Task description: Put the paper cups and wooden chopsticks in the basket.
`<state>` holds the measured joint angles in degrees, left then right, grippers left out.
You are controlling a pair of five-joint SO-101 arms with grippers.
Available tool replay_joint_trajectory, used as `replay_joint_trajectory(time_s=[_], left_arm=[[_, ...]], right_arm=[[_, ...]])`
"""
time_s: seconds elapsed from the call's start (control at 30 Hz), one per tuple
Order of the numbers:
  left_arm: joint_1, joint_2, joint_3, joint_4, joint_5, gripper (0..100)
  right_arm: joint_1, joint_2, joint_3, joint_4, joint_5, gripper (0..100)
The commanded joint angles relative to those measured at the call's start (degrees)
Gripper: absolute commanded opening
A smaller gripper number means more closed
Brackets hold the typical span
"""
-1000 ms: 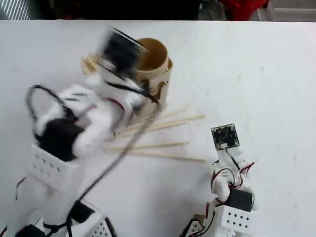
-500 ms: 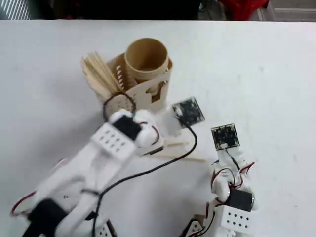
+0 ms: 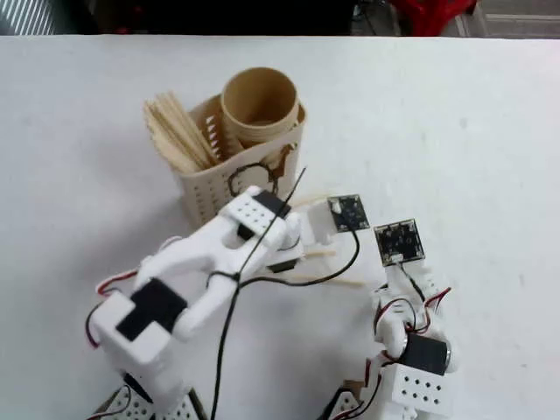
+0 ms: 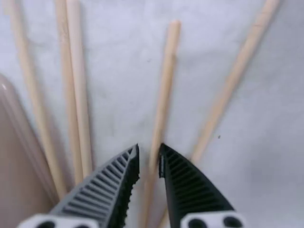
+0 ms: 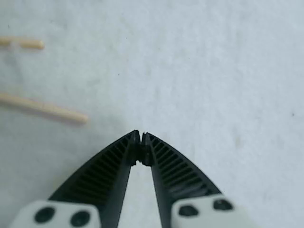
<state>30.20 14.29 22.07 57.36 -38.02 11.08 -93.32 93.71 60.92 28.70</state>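
The perforated basket holds stacked paper cups and a bundle of wooden chopsticks. Loose chopsticks lie on the table in front of it, partly under my left arm. My left gripper is low over them, its fingers a narrow gap apart astride one chopstick; others lie on both sides of it. My right gripper is shut and empty above bare table, near two chopstick ends. The right arm stays at the front right.
The white table stretches bare to the right and behind the basket. A curved beige surface shows close beside the left gripper. The left arm's cable loops over the loose chopsticks.
My left arm has swung away from the basket top and come down over the loose chopsticks on the table. The right arm has not moved.
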Motion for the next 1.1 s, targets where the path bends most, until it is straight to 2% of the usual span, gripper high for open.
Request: replay_joint_trajectory(time_s=[0.0,0.13,0.27,0.37,0.57,0.7,0.8,0.9,1.07], left_arm=[[-0.9,2.3,-4.1,0.4,-0.3,9],[-1.0,3.6,-5.8,2.3,-0.2,9],[-1.0,3.7,-6.3,2.5,-0.1,2],[-1.8,2.6,-6.5,2.6,0.0,2],[-3.6,-8.2,-6.5,4.2,3.6,2],[-2.8,-19.8,-8.4,8.7,4.0,2],[-2.6,-28.4,-14.2,14.0,4.8,2],[-2.3,-34.9,-23.8,18.4,9.6,2],[-4.4,-39.3,-41.7,17.5,16.9,2]], right_arm=[[-0.4,-0.5,-0.3,-0.9,0.2,1.8],[-0.4,-0.5,-0.3,-0.9,0.2,1.8],[-0.3,-0.5,-0.3,-1.1,0.2,1.8],[-0.2,-0.5,-0.3,-1.1,0.2,1.8],[-0.4,-0.5,-0.3,-1.1,0.2,1.8],[-0.4,-0.5,-0.3,-1.1,0.2,1.8],[-0.4,-0.5,-0.2,-1.1,0.2,1.8],[-0.4,-0.5,-0.2,-1.1,0.2,1.8],[-0.4,-0.5,-0.2,-1.1,0.2,1.8]])
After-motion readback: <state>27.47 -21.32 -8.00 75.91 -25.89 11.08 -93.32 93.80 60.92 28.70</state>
